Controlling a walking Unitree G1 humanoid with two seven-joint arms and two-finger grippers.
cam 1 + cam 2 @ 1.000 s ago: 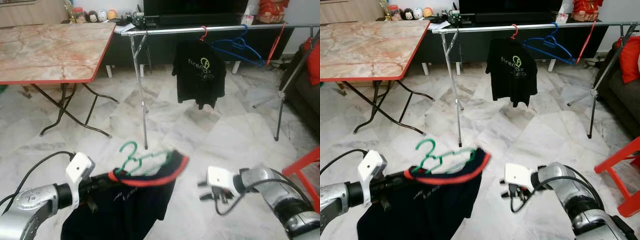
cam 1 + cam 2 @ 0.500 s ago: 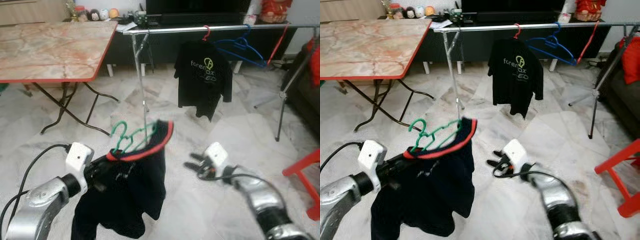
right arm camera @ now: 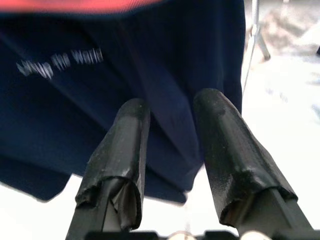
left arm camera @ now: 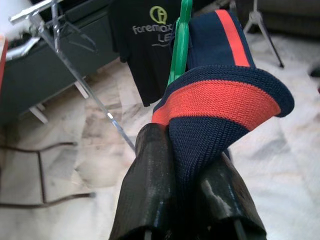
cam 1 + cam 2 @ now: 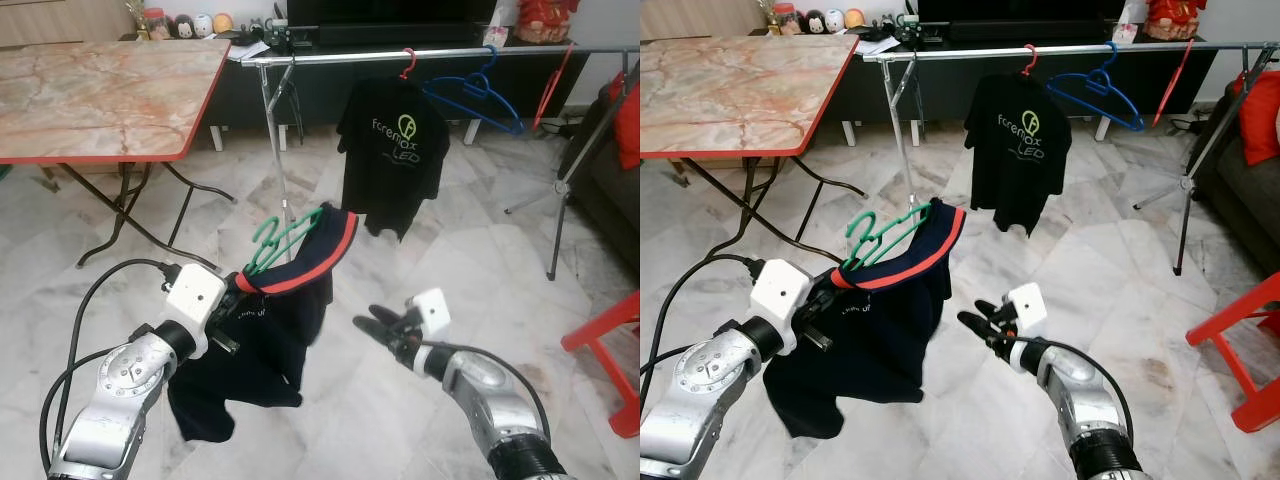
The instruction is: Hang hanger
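Navy cloth with a red collar band is pinched between the two black fingers of the left gripper (image 4: 187, 165); this dark shirt (image 5: 262, 345) is draped on a green hanger (image 5: 277, 236), whose hook is raised above the collar and tilted toward the clothes rail. The shirt and hanger are held in the air above the marble floor (image 5: 450, 250), in front of the rail and well short of it. The right gripper (image 5: 385, 328) is held out just beside the hanging shirt, its two fingers spread apart and empty; from the right wrist view they are seen pointing at the navy cloth without touching it.

A silver clothes rail (image 5: 450, 55) is stretched across the far side of the room. On it are hung a black T-shirt (image 5: 392, 160) with a light green logo on a red hanger, a blue hanger (image 5: 480, 95) with nothing on it, and a red hanger (image 5: 552, 85) near the rail's right end. A folding table (image 5: 100, 95) with a marble-patterned top and red edge is seen at the left, and a red stool (image 5: 605, 350) at the right edge.
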